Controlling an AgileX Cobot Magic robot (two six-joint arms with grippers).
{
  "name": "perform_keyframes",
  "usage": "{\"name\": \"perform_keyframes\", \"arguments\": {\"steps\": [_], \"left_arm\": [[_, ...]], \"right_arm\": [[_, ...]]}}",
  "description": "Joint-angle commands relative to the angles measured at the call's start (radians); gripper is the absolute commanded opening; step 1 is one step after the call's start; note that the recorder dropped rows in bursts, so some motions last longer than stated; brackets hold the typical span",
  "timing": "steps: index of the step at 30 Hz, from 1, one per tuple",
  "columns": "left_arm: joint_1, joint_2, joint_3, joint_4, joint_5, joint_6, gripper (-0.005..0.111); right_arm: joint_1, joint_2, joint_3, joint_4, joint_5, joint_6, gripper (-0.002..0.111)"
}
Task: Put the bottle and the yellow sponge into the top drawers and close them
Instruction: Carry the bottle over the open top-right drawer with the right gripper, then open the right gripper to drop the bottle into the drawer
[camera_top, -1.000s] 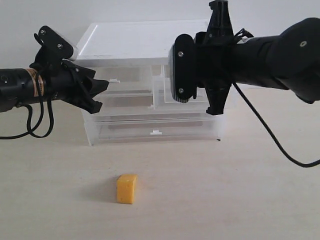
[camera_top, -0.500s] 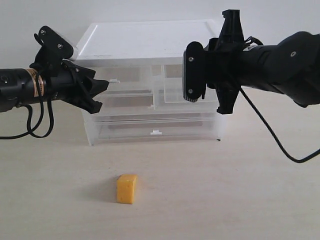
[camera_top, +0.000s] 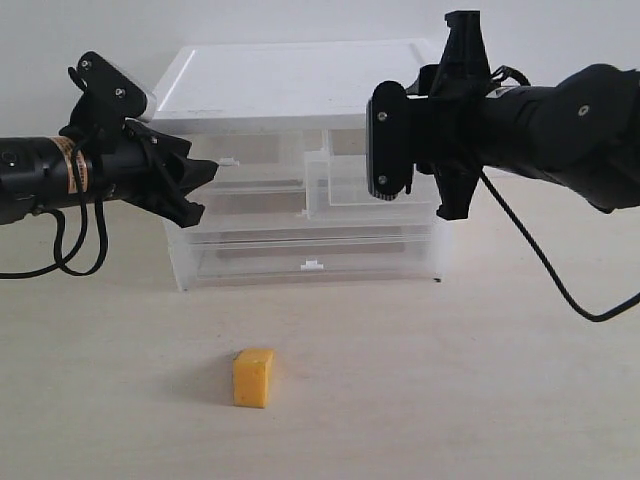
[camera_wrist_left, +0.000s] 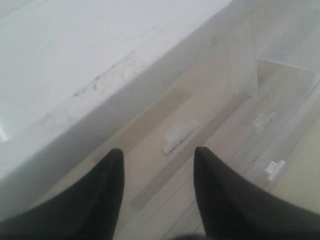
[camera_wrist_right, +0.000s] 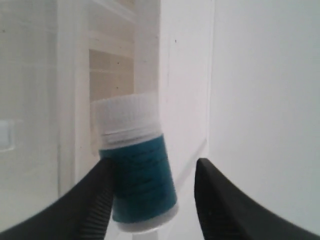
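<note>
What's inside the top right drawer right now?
Right wrist view: the bottle, cap up, between the parted fingers of the right gripper, translucent walls around it. What it rests on is out of frame. In the exterior view the arm covers the inside of the top right drawer.

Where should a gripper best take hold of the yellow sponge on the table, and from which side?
Probably best: take the yellow sponge across its flat left and right faces, coming down from above. It stands as a small block on the table, with nothing touching its sides.

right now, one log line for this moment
left gripper open by left top drawer | right gripper open around bottle | yellow sponge on table
</note>
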Motion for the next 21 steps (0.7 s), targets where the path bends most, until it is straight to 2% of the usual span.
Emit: {"name": "perform_keyframes", "arguments": {"steps": [1, 9, 17, 20, 21], "left_arm": [[-0.004, -0.005, -0.004, -0.006, 0.003, -0.003, 0.042], [-0.004, -0.005, -0.004, -0.006, 0.003, -0.003, 0.042], [-0.004, -0.005, -0.004, -0.006, 0.005, -0.003, 0.042], [-0.004, -0.005, -0.004, -0.006, 0.007, -0.003, 0.042], [-0.004, -0.005, -0.004, -0.006, 0.007, -0.003, 0.042]], "right_arm": [[0.000, -0.004, -0.007, -0.006, -0.034, -0.003, 0.044], [0.013, -0.013, -0.007, 0.009, -0.036, 0.054, 0.045], [0.059, -0.100, -0.007, 0.078, -0.011, 0.205, 0.045], [0.059, -0.133, -0.007, 0.156, -0.007, 0.205, 0.045], [0.059, -0.158, -0.007, 0.236, -0.007, 0.205, 0.045]]}}
